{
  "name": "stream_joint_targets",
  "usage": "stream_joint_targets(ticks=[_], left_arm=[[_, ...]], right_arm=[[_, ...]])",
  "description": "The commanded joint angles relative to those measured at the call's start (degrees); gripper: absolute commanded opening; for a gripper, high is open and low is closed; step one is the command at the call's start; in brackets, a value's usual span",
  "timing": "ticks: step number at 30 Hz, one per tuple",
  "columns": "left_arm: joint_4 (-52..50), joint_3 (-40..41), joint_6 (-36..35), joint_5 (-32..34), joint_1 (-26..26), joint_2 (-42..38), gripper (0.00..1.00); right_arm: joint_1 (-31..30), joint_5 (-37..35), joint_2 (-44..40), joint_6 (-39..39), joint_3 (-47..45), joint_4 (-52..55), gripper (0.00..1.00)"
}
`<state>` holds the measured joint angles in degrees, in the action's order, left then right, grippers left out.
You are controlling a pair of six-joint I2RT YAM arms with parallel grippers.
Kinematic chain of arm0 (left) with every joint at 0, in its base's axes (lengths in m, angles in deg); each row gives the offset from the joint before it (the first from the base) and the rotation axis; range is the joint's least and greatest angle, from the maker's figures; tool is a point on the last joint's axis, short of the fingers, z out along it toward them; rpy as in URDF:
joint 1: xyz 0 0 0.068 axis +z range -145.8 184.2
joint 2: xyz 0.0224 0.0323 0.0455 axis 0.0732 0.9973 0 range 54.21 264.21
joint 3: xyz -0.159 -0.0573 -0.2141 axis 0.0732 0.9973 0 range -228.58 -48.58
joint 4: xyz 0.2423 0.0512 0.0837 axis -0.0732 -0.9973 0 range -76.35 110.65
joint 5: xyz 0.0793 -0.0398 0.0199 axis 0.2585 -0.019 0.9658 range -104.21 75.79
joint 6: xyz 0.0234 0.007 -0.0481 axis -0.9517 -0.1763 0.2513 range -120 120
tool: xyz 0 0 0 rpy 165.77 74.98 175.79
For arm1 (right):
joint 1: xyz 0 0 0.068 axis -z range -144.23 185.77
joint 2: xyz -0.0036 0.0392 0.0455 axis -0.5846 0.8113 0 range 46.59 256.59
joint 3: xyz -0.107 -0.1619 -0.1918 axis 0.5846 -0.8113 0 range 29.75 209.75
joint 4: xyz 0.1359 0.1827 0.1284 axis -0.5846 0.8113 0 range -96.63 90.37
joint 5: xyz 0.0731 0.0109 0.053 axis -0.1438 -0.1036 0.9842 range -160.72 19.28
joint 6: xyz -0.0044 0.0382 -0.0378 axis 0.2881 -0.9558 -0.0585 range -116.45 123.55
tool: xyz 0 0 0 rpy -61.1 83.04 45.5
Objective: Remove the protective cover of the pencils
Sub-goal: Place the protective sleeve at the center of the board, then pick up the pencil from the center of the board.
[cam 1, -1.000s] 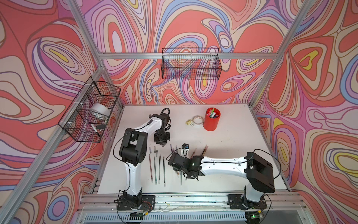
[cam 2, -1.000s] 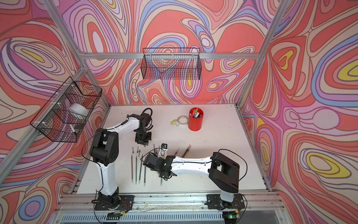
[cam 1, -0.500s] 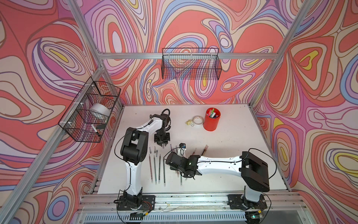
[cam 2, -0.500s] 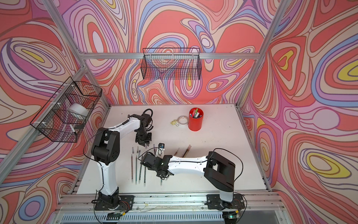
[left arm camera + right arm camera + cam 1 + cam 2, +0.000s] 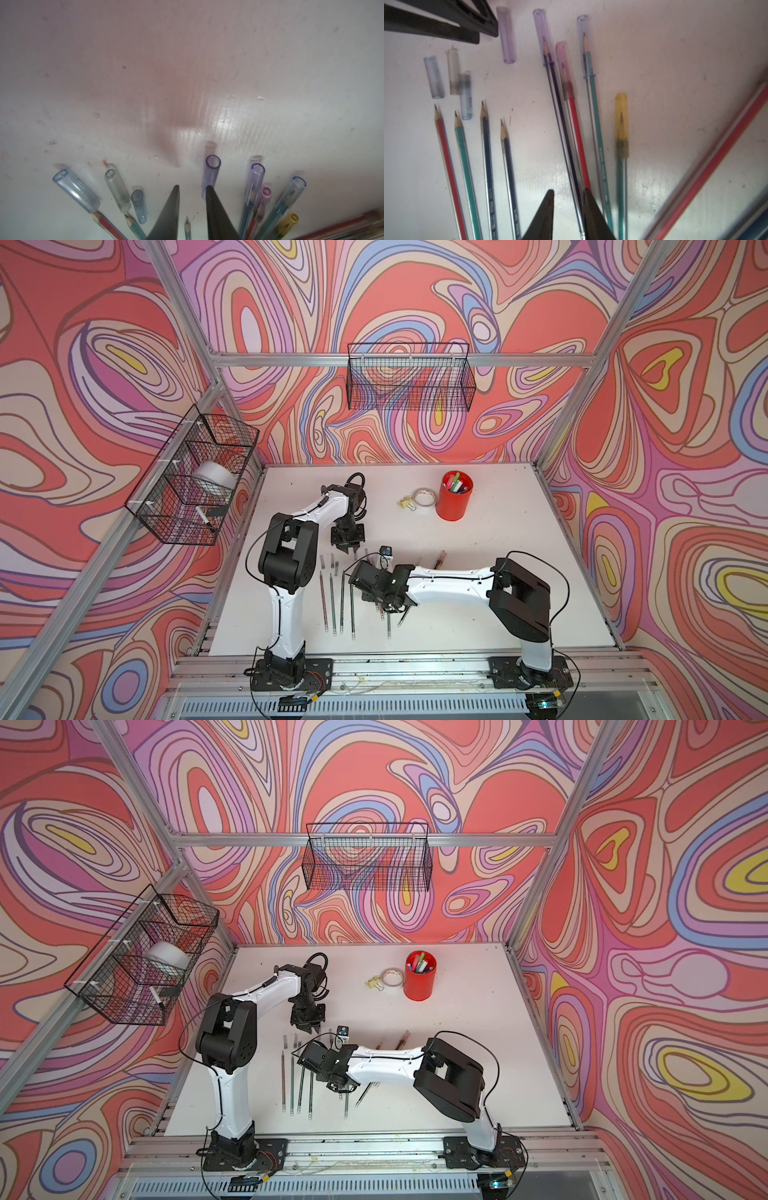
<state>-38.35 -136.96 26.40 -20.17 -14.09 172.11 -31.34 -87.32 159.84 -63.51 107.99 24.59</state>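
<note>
White, scuffed table point(image 5: 490, 556) underneath it all. The right arm point(image 5: 449, 576) lay low and stretched across, elbow nearer the left arm point(image 5: 286, 547) than a second ago. Slim striped pencils point(image 5: 466, 166) lay mid-table, four bare-tipped beside loose clear plastic caps point(image 5: 433, 76). The right fingers point(image 5: 546, 212) stood parted astride a capped dark pencil point(image 5: 560, 124). The left fingers point(image 5: 170, 207) were parted beside a purple cap point(image 5: 211, 174).

Several pencils point(image 5: 292, 1085) lie side by side on the white table point(image 5: 457, 1011).

a robotics lab cell: aluminium frame point(image 5: 291, 360), swirl-printed walls point(image 5: 83, 364), robot arms point(image 5: 449, 576) bolted to a rail point(image 5: 415, 668).
</note>
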Motion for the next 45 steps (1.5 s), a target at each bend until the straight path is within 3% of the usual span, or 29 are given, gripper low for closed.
stream_joint_targets(ticks=[1,7,16,25,45], left_arm=[[-1.88,-1.14,0.15,-0.25,0.44,0.75,0.25],[-0.71,-0.66,0.23,-1.14,0.44,-0.84,0.24],[5.03,2.83,0.84,-0.51,0.44,-9.91,0.28],[9.85,6.50,1.30,0.53,0.51,-17.93,0.33],[13.45,9.52,1.42,2.19,1.56,-25.01,0.35]], right_arm=[[0.32,0.61,0.94,1.08,1.48,1.11,0.27],[0.71,1.05,2.27,2.49,3.22,1.51,0.24],[1.54,2.31,6.12,3.61,7.10,3.91,0.14],[1.72,1.31,6.68,4.79,8.60,5.99,0.14],[2.07,2.64,14.65,5.76,16.08,13.25,0.20]])
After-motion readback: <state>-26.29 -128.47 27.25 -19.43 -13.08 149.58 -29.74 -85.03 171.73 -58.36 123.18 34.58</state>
